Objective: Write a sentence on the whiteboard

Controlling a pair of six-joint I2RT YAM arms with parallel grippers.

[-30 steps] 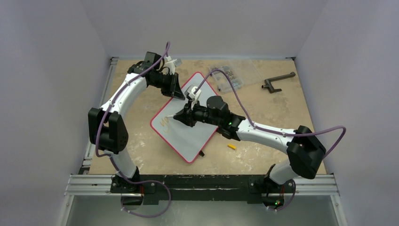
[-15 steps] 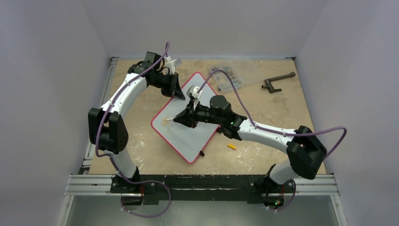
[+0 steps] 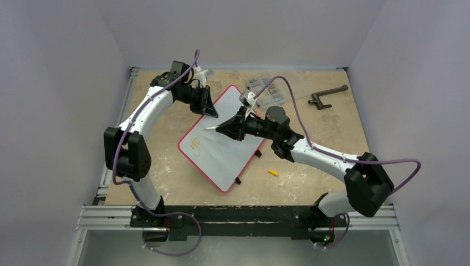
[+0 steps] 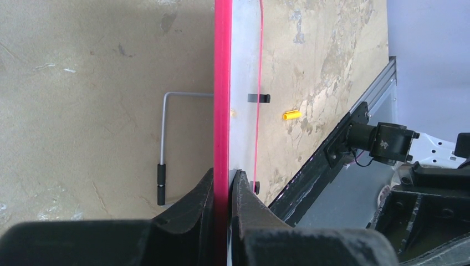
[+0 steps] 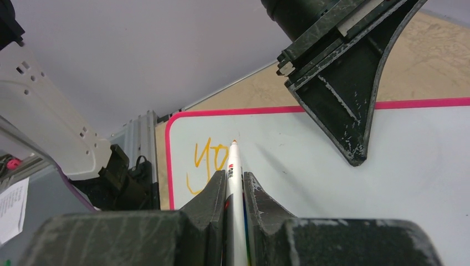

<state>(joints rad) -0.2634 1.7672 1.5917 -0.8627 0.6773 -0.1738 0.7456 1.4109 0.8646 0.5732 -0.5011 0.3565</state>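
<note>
Since a second ago the right gripper (image 3: 223, 128) has drawn back toward the far right, carrying the pen (image 3: 212, 128) away from the first word. From the top we see the whiteboard (image 3: 224, 158) lying slanted between the arms, with the sentence (image 3: 194, 145) only begun near its left corner. We judge we are between words, and the next move calls for lowering the tip just right of those letters. On the left wrist view the left gripper (image 4: 224, 178) is clenched on the board's red rim, steadying it; the writing is out of sight here. On the right wrist view the jaws are clamped on the pen. Its tip looks lifted, though we cannot be sure, and the barrel hides the third letter
</note>
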